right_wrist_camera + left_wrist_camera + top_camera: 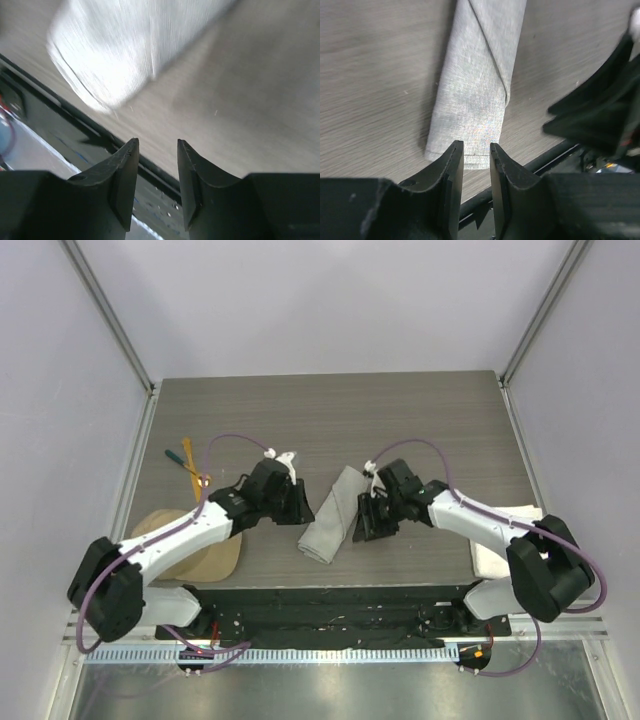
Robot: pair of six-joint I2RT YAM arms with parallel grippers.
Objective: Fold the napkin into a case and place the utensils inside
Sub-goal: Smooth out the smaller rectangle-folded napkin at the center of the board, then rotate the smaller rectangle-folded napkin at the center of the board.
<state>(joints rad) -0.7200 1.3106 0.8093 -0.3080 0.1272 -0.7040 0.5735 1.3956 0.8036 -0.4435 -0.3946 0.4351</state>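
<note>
Napkin (329, 514): folded into a narrow long case, lying flat at mid-table (420, 415) between the two grippers.
Long axis: slanted in the top view, from the far right end to the near left end; near end close to the table's front edge.
Mouth of the case: not discernible; one diagonal flap edge runs along the upper layer in the left wrist view (475, 95).
Handling: judged light, thin and limp; layers likely to slide and unfold if dragged; no stiffness to hold a pocket open unaided.
Hold point: judged best at a short end or along the flap edge, pinching the top layer only to lift an opening; other end pinned against the table.
Left gripper (477, 148): fingers slightly parted over the near end of the cloth, nothing pinched.
Right gripper (157, 145): fingers parted, empty, hanging beside the cloth's near end over the tabletop.
Utensils (188, 462): orange-yellow and dark teal handles crossed at the far left, well apart from the case; gold spoon not made out.
</note>
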